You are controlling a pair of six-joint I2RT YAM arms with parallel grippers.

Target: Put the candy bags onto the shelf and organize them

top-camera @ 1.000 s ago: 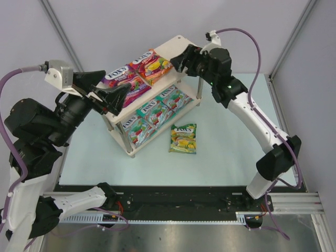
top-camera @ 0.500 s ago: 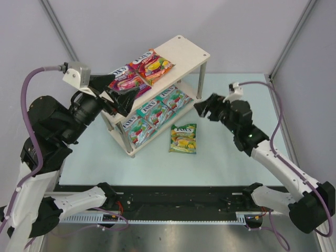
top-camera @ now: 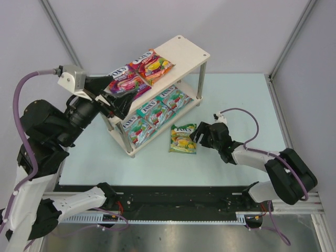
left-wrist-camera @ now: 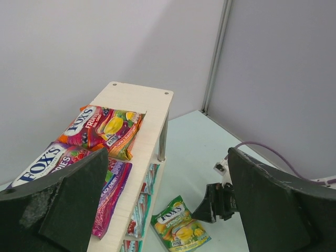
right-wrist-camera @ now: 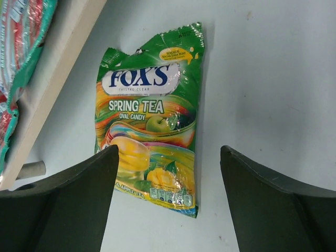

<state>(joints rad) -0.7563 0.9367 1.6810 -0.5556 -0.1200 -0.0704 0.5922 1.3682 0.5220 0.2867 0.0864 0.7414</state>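
Shelf (top-camera: 185,51) stands just beside the green-yellow bag (right-wrist-camera: 148,134). Right gripper (top-camera: 199,136) gapes beside it; left gripper (top-camera: 121,102), also released, hovers near upper-tier bags (top-camera: 127,82).

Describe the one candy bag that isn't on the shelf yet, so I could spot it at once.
Find the pale wooden two-tier shelf standing on the light table. On the tabletop right beside its lower tier lies a single bag. Unlike the teal, purple and red-orange bags on the shelf, it is green and yellow, labelled Spring Tea.
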